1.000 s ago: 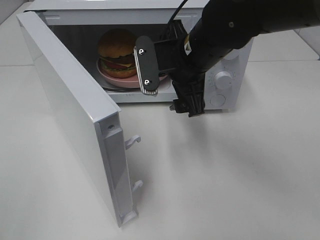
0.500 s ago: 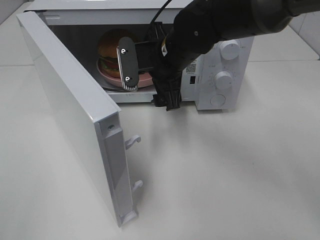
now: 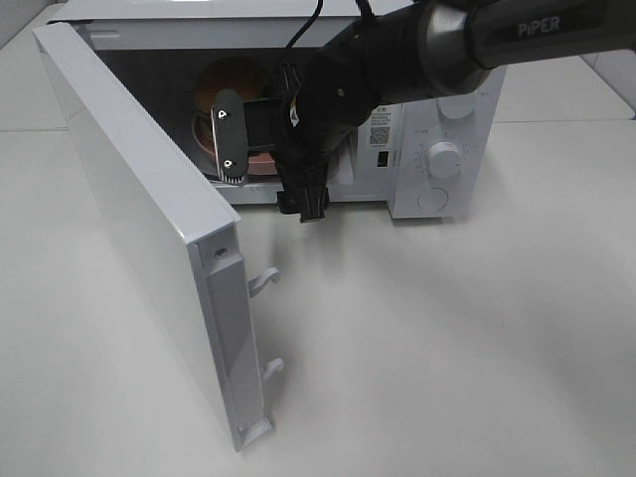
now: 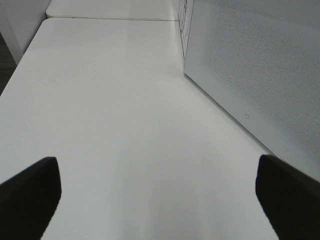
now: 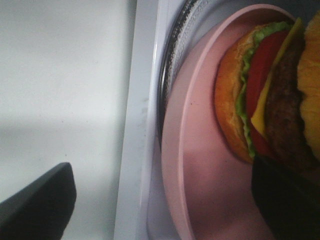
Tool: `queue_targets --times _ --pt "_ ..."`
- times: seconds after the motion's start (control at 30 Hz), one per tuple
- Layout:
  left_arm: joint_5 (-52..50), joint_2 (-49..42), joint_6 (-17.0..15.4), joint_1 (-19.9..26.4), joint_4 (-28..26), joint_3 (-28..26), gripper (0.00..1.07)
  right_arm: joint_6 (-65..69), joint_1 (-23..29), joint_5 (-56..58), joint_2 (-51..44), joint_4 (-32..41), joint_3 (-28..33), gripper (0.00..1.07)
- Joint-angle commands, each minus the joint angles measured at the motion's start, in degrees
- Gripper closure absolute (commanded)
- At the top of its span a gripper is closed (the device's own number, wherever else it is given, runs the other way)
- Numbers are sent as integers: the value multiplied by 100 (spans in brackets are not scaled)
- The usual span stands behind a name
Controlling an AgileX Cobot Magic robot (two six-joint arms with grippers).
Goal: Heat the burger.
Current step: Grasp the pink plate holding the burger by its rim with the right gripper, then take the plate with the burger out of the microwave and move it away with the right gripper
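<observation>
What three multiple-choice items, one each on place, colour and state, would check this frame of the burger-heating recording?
1. Where is the round burger with the golden-brown bun?
A. on the table
B. inside the white microwave
C. on top of the microwave

2. What colour is the round plate under it?
A. pink
B. blue
C. black

3. How is the white microwave door?
A. shut
B. removed
C. swung wide open

Answers:
1 B, the burger sits in the oven cavity.
2 A, the right wrist view shows a pink rim.
3 C, the door stands out from the cavity with its latch hooks exposed.

open door (image 3: 139, 229) flanks left, table (image 3: 447, 348) free
</observation>
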Motion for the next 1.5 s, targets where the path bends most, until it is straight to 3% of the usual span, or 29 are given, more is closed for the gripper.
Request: queue_targets --times 0.03,0.33,0.63,0.73,0.77,0.8,0.83,0.87,0.9,0.93,0.97,1.03,1.5 --pt "-63 -23 11 11 0 0 9 92 -6 -57 235 0 -223 22" --pt "-63 -23 -6 11 126 0 9 201 -57 -160 739 52 -619 24" --pt "-63 -23 -6 11 126 0 9 195 -132 -178 802 29 -619 29" --pt "-63 -23 -6 11 126 0 9 183 -132 -172 802 23 -619 38" --pt "-63 -23 -6 11 126 0 9 183 -138 -132 802 23 -619 50" --pt "-63 -23 -6 11 126 0 9 183 -138 -132 802 23 -619 50" --pt "-63 -23 -6 11 126 0 9 195 -138 -80 802 40 -619 67" --pt "-63 -23 -6 11 126 0 9 201 -132 -40 796 46 -619 77" --pt "-63 -23 -6 11 126 0 9 201 -132 -40 796 46 -619 77" --pt "-63 -23 -6 11 126 0 9 201 -126 23 785 155 -619 95" --pt "-63 -23 -6 11 126 0 9 201 -126 57 768 235 -619 103" --pt "-63 -23 0 11 138 0 9 201 -126 132 710 372 -619 107" --pt "-63 -23 6 11 138 0 9 80 -40 659 453 825 -607 107"
